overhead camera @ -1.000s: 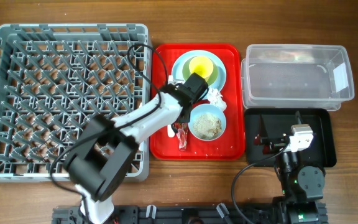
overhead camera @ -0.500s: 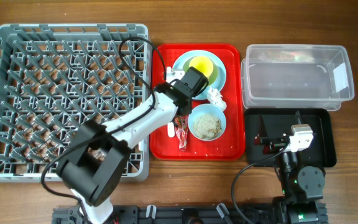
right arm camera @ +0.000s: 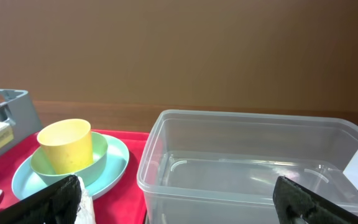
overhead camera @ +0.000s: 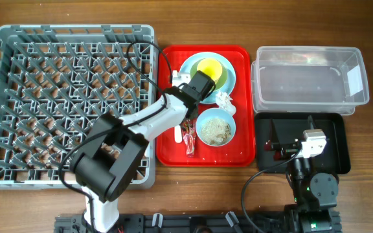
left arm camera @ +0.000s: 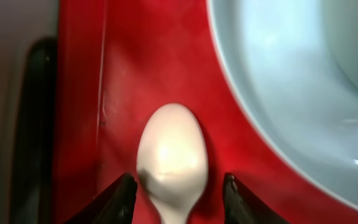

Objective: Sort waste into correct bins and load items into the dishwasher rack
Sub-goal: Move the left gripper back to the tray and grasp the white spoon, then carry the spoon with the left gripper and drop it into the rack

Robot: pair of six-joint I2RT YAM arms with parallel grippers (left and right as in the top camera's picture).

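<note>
My left gripper (overhead camera: 189, 94) is low over the left side of the red tray (overhead camera: 238, 154). In the left wrist view its jaws (left arm camera: 178, 202) stand open on either side of the white spoon's neck, with a gap on each side. The spoon bowl (left arm camera: 171, 149) lies on the tray just ahead of them, and the light blue plate (left arm camera: 291, 93) is to the right. The yellow cup (overhead camera: 210, 70) sits in a green bowl on that plate. A tissue (overhead camera: 223, 99), a red wrapper (overhead camera: 190, 138) and a blue bowl of rice scraps (overhead camera: 216, 127) lie nearby. My right gripper (overhead camera: 281, 146) is open and empty over the black tray (overhead camera: 335, 139).
The grey dishwasher rack (overhead camera: 63, 97) fills the left of the table, right beside the red tray. The clear tub (overhead camera: 309, 81) stands at the back right, and it fills the right wrist view (right arm camera: 253, 168) beyond the open fingers.
My left gripper has shifted a little toward the tray's far left corner, and the arm's elbow has swung. The right arm has not moved.
</note>
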